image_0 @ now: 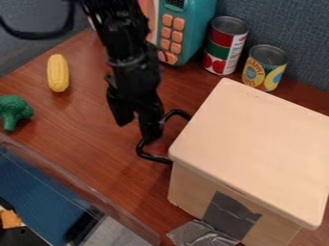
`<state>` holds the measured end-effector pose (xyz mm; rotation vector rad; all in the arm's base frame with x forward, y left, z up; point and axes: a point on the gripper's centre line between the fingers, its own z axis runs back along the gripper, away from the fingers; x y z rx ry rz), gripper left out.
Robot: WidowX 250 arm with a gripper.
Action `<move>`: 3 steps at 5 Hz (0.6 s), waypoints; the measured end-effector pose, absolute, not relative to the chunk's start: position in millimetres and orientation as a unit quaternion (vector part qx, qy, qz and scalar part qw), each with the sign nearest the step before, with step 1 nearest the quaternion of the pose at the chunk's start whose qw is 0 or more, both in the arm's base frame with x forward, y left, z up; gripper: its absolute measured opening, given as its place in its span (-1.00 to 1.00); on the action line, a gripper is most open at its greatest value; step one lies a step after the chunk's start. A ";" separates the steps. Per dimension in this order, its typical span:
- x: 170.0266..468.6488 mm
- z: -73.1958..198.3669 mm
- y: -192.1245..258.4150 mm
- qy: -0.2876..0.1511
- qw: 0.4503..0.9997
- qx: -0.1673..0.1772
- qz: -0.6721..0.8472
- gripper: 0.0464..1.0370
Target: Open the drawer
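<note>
The black gripper (pixel 137 129) hangs down over the table left of the pale wooden box (pixel 257 144), with its two fingers spread apart. Its right finger overlaps the black curved handle (pixel 154 157) that sticks out from the box's left side. Whether that finger is inside the handle's loop or touches it, I cannot tell. The left finger is away from the handle, over the brown wood. The drawer's front lies hidden under the box's top edge, so how far it stands out cannot be seen.
A yellow corn (pixel 57 73) and green broccoli (pixel 14 111) lie at the left. Two cans (pixel 225 45) and a teal toy microwave (pixel 189 29) stand behind. Grey tape (pixel 228 218) covers part of the box's front. A clear-walled bin (pixel 83 187) edges the lower left.
</note>
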<state>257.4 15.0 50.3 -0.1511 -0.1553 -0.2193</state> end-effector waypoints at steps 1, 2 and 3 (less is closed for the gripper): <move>263.2 42.4 12.7 -0.082 0.989 -0.067 -0.100 0.92; 270.8 40.1 9.5 -0.093 0.990 -0.067 -0.083 0.92; 273.9 36.3 8.4 -0.092 0.991 -0.068 -0.075 0.81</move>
